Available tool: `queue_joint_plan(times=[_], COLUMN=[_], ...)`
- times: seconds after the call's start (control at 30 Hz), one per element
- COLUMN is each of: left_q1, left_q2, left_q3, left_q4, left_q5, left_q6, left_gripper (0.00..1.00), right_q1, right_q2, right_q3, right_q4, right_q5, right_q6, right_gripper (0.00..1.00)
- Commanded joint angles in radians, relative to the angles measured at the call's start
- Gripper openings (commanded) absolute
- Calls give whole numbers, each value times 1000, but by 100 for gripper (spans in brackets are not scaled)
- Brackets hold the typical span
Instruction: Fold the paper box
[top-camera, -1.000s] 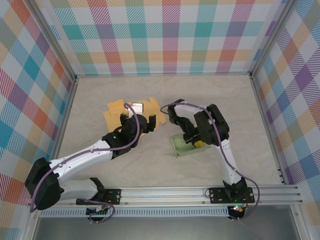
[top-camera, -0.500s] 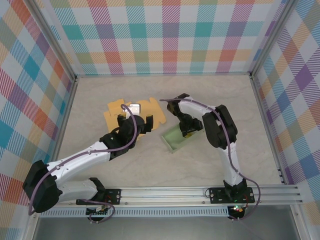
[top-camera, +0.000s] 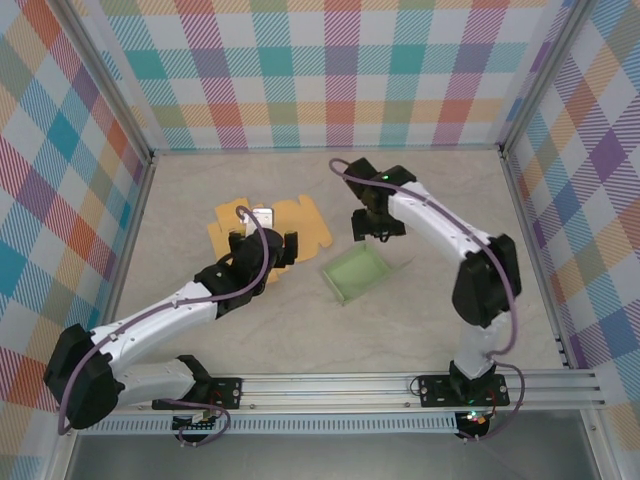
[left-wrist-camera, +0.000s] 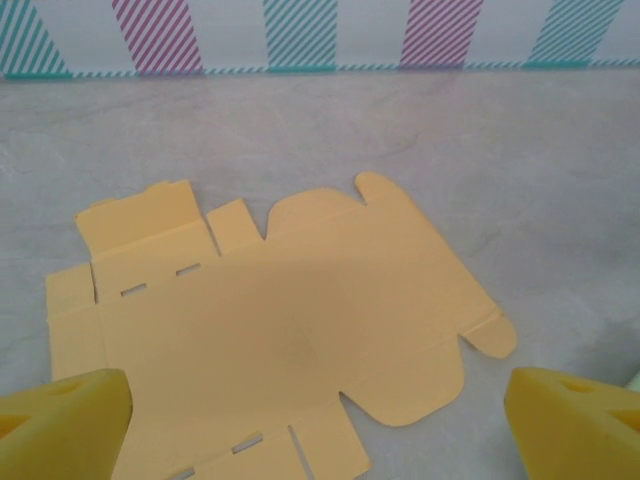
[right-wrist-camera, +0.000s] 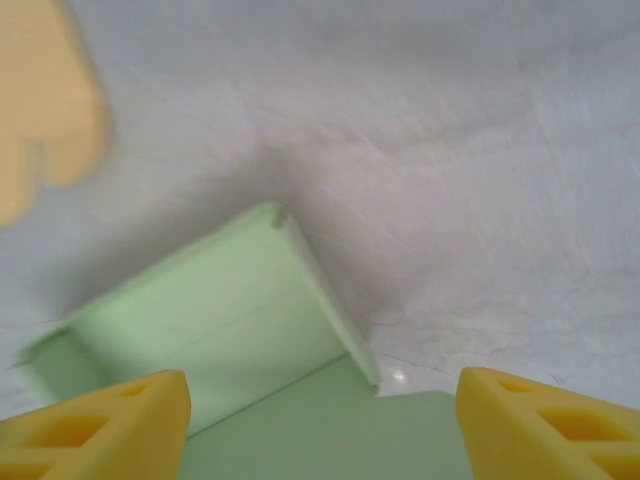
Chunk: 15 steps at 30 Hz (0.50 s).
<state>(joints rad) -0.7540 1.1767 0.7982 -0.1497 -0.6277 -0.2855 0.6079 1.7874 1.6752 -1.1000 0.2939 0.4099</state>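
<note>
Nearest us the green box (top-camera: 358, 272), thin matte card with crisp walls, stands mid-table (top-camera: 430, 190). Our left fingers (left-wrist-camera: 65, 425) hover wide open and empty over the flat orange blank (left-wrist-camera: 290, 320); we'd pinch along a scored crease. Beyond, our right fingers (right-wrist-camera: 90, 420) gape, empty.

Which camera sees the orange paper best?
The left wrist view: the orange paper lies unfolded, flaps and slots plain. In the top view the left arm hides part of it. The right wrist view catches a blurred corner.
</note>
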Motion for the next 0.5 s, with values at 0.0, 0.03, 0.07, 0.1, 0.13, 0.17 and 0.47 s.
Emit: queue_joint_plan(times=[0.0, 0.03, 0.07, 0.1, 0.13, 0.17, 0.47], left_q1=[29, 38, 52, 68, 85, 109, 192], left_q2=[49, 68, 91, 115, 140, 167, 393], left_q3=[47, 55, 65, 77, 93, 114, 295], left_q4=[-28, -22, -13, -6, -6, -14, -55], left_q5=[47, 66, 91, 123, 152, 195, 428], left_q6=[-13, -14, -11, -9, -9, -7, 13], left_gripper=[92, 91, 90, 89, 89, 88, 83], right_q1=[7, 7, 7, 6, 6, 7, 7], right_q2=[-158, -202, -257, -313, -360, -416, -770], right_q3=[-68, -96, -130, -167, -200, -237, -495], right_q4=[120, 146, 172, 194, 212, 226, 155], right_q5=[-122, -139, -156, -174, -190, -204, -209], right_q6=[-55, -56, -54, -53, -53, -53, 32], right_gripper=[71, 72, 73, 76, 87, 100, 100])
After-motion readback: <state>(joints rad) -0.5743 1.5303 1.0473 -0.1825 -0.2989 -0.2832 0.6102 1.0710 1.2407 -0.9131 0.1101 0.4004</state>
